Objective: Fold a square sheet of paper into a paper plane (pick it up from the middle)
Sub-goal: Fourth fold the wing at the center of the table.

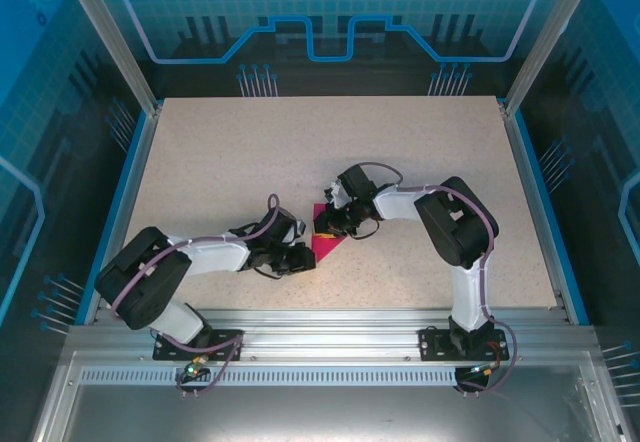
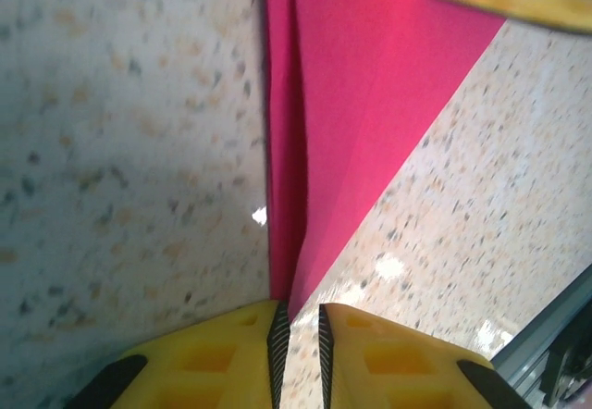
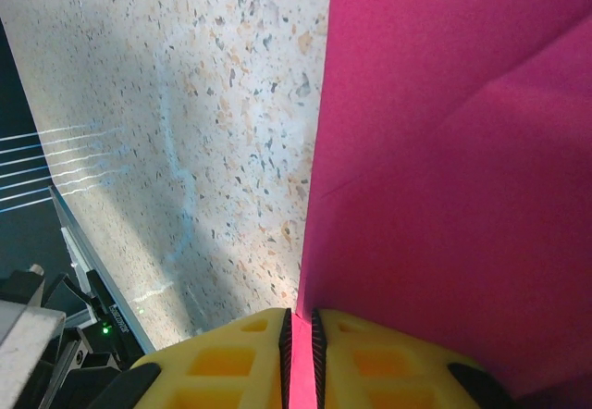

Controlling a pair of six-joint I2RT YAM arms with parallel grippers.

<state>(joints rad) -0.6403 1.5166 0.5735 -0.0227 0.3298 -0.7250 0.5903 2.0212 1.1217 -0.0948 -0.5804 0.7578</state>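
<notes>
Here, folded pink paper (image 3: 444, 196), edge at slightly open right jaws, pointed tip between near-closed left jaws, grip unclear.

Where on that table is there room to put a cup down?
The table is bare across its far half, to the back edge, and between the right arm and the right edge. The near middle is crowded: left gripper and right gripper are both at the pink paper.

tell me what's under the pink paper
The speckled beige tabletop shows on both sides of the folded magenta-pink paper sheet. The patch directly beneath is covered by the paper itself, so it cannot be seen.
</notes>
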